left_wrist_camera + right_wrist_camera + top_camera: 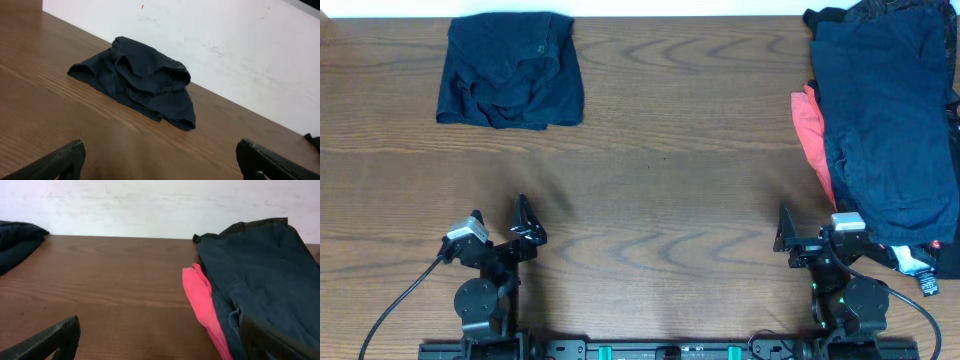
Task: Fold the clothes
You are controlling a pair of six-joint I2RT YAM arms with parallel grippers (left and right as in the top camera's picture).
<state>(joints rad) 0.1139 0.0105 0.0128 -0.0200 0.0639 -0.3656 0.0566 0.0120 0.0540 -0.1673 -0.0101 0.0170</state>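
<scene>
One pair of dark navy shorts (510, 70) lies loosely folded at the table's far left, and shows in the left wrist view (140, 80) well ahead of the fingers. Another navy garment (885, 120) lies spread on top of a pile at the right edge. In the right wrist view this garment (260, 275) reaches down to the right-hand finger (265, 337). My left gripper (500, 222) (160, 160) hovers open over bare wood near the front. The right gripper (830, 240) (162, 340) is also open, at the pile's front left corner, gripping nothing.
A coral-red cloth (812, 135) (202, 300) sticks out from under the navy garment on its left side. Darker fabric (880, 15) lies at the pile's far end. A white wall (150, 205) runs behind the wooden table (670, 170).
</scene>
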